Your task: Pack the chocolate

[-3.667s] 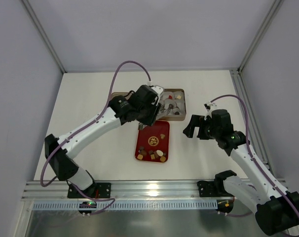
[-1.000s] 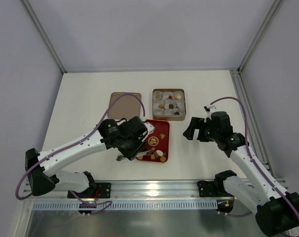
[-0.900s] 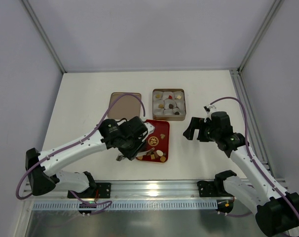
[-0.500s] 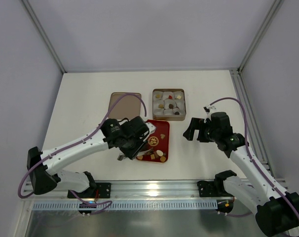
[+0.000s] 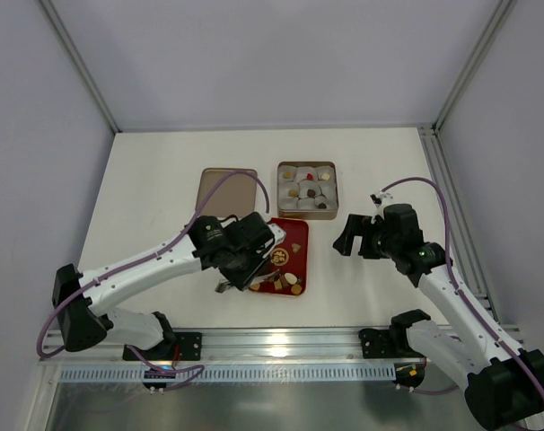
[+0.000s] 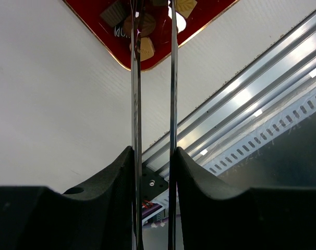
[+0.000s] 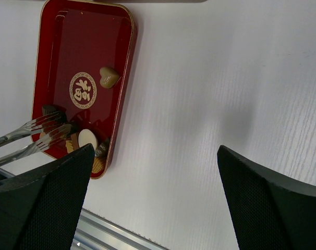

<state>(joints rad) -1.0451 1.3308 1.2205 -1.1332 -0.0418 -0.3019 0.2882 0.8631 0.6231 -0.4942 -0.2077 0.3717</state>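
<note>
Pick-up stage of packing: the left pincer (image 6: 154, 156) is clamped partway on metal tweezers (image 6: 173, 78), whose tips reach ahead of it into the chocolate (image 6: 143, 31) clustered at the end of the red tray (image 7: 90, 47) nearest it. Whether a piece is pinched cannot be told. To that tray's far side the right pincer (image 5: 348, 233) hangs wide and empty. The next move probably calls for squeezing one piece, lifting it, and carrying it to the tin (image 5: 280, 202) beyond the tray.

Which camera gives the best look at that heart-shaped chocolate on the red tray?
The right wrist view: the heart-shaped chocolate lies unobstructed, shape plain. The top view shows it as a tiny tan speck; the left wrist view misses it.
</note>
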